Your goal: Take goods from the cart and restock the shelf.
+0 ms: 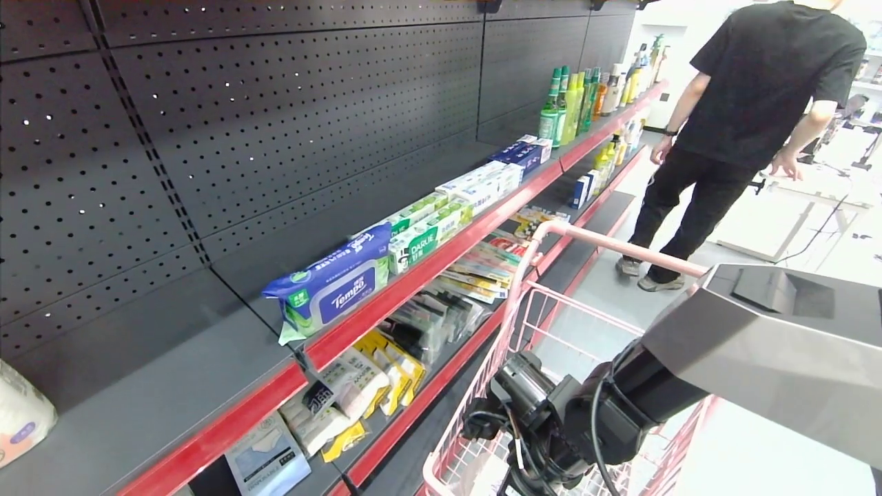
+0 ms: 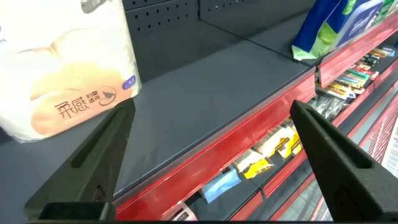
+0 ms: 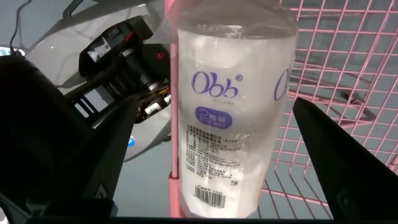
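- We are finding the right gripper (image 3: 214,102) spread wide inside the pink wire cart (image 3: 348,56). Its fingers are standing either side of a clear plastic-wrapped cylindrical pack with purple print (image 3: 230,112). We cannot tell whether the pads are touching it.
- The frame is cutting off both ends of the pack, and a pink cart bar is partly hiding behind it.
- The left gripper (image 2: 211,107) is hovering released and empty over the grey shelf board (image 2: 217,81), near its red front edge.
- A white wrapped tissue pack (image 2: 62,68) is resting on that board, cropped at the frame edge.
- A blue wipes pack (image 2: 339,25) is lying farther along the board, partly cropped.
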